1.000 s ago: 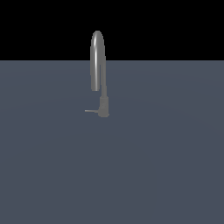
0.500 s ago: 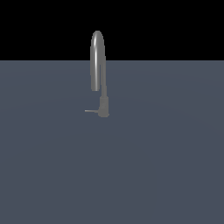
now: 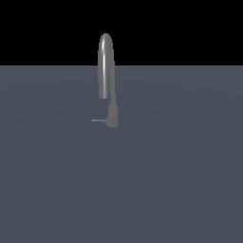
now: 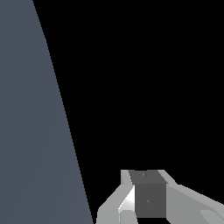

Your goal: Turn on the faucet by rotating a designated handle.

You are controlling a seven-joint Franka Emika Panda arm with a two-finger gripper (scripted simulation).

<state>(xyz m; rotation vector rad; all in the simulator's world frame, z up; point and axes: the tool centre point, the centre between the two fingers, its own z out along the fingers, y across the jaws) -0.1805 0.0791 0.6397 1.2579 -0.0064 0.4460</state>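
The faucet [image 3: 106, 71] stands on the flat grey-blue surface in the exterior view, its tall arched spout rising from a short thicker base [image 3: 112, 116]. The handle [image 3: 98, 120], a thin straight rod, sticks out level from the base toward the exterior view's left. No arm or gripper appears in the exterior view. In the wrist view only part of my gripper [image 4: 148, 175] shows: a dark grey block flanked by pale angled pieces. Nothing is between or against it, and the faucet is out of that view. Whether the jaws are open or shut does not show.
The grey-blue surface [image 3: 180, 180] fills the lower part of the exterior view, with black background above it. In the wrist view a strip of the same surface [image 4: 30, 131] lies beside black emptiness.
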